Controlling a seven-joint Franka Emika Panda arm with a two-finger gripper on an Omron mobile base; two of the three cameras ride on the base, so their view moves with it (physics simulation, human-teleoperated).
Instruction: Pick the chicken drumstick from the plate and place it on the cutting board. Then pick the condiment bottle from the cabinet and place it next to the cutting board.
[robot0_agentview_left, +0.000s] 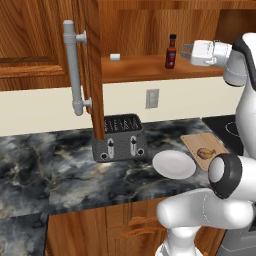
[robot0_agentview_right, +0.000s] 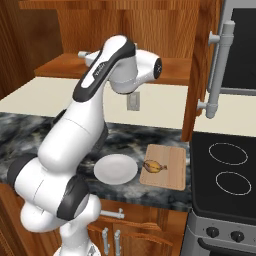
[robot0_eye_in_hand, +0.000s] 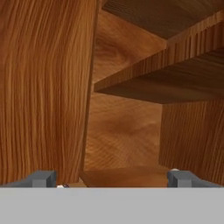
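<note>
Your white two-finger gripper (robot0_agentview_left: 187, 51) stood with fingers apart, empty, level with the wooden cabinet shelf (robot0_agentview_left: 145, 67). The small dark-red condiment bottle with black cap (robot0_agentview_left: 171, 52) stood upright there, just beyond the fingertips, off to one side of them.

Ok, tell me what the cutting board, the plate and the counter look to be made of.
Cutting board: light wood, matte, faint grain showing, so likely plain timber.
Plate: plain white and smooth with a soft sheen, probably glazed ceramic, though plastic would look alike.
Counter: dark stone with pale veining, polished, seemingly marble or granite.
</note>
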